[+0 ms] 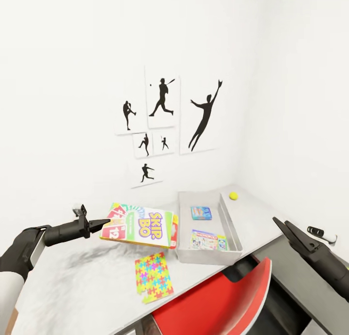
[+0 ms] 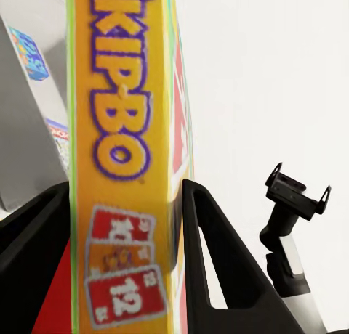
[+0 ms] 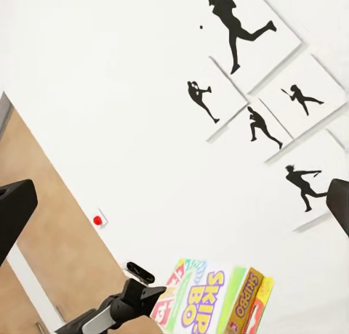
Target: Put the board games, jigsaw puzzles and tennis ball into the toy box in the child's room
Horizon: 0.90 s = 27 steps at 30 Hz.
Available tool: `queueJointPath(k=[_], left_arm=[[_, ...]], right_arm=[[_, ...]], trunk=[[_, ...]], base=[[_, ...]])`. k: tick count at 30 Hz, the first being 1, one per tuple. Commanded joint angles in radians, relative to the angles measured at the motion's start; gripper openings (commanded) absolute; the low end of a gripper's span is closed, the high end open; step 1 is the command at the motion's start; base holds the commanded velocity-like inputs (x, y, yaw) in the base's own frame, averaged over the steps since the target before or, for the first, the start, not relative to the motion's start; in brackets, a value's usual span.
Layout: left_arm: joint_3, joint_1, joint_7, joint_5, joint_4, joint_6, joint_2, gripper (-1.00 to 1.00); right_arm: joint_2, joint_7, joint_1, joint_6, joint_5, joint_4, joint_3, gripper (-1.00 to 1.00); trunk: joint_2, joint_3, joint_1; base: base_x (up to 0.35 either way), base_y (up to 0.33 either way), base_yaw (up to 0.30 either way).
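1. We see the table (image 1: 87,281), its pale marbled top running along a white wall hung with black silhouette pictures (image 1: 167,119).
2. A red chair (image 1: 218,301) is tucked at the table's near edge.
3. The grey toy box (image 1: 232,228) sits on the table and holds two small game boxes, one blue (image 1: 201,213) and one white and green (image 1: 208,240).
4. The Skip-Bo board game (image 1: 140,226) hangs above the table just beside the toy box, clamped at one end between the jaws of the left gripper (image 1: 104,223).
5. The right gripper (image 1: 286,230) hovers near the table's right end; from the right wrist view its fingers appear spread apart, holding nothing.
6. A bright jigsaw puzzle (image 1: 153,277) lies flat on the table below the lifted game.
7. The yellow tennis ball (image 1: 233,196) rests beyond the toy box's far corner.
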Motion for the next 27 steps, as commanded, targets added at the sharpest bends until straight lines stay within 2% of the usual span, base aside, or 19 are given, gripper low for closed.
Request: queueJointPath(k=[1, 5, 10, 17, 23, 27], left_arm=[[0.000, -0.001, -0.004, 0.001, 0.000, 0.011, 0.000, -1.00], [0.000, -0.001, -0.004, 0.001, 0.000, 0.011, 0.000, -1.00], [0.000, -0.001, -0.004, 0.001, 0.000, 0.011, 0.000, -1.00], [0.000, 0.000, -0.004, 0.001, 0.000, 0.011, 0.000, -1.00], [0.000, 0.000, -0.004, 0.001, 0.000, 0.011, 0.000, -1.00], [0.000, 0.000, -0.004, 0.001, 0.000, 0.011, 0.000, -1.00]], right_arm=[[0.000, 0.000, -0.001, 0.007, -0.004, -0.002, 0.000, 1.00], [0.000, -0.001, -0.001, 0.007, -0.004, -0.005, 0.000, 1.00], [0.000, -0.001, -0.001, 0.007, -0.003, -0.005, 0.000, 1.00], [0.000, 0.000, -0.001, 0.007, -0.003, -0.002, 0.000, 1.00], [0.000, 0.000, -0.001, 0.007, -0.003, -0.002, 0.000, 1.00], [0.000, -0.001, -0.001, 0.007, -0.003, -0.005, 0.000, 1.00]], trunk=[[-0.002, -0.002, 0.001], [-0.002, 0.001, 0.001], [-0.002, 0.005, 0.001], [-0.002, 0.006, 0.001], [-0.002, 0.007, 0.001], [-0.002, 0.010, 0.001]], base=[[0.034, -0.004, 0.094], [0.013, -0.072, 0.181], [0.002, -0.255, 0.210], [0.000, -0.147, 0.032], [0.001, -0.264, 0.008], [0.080, -0.178, 0.140]])
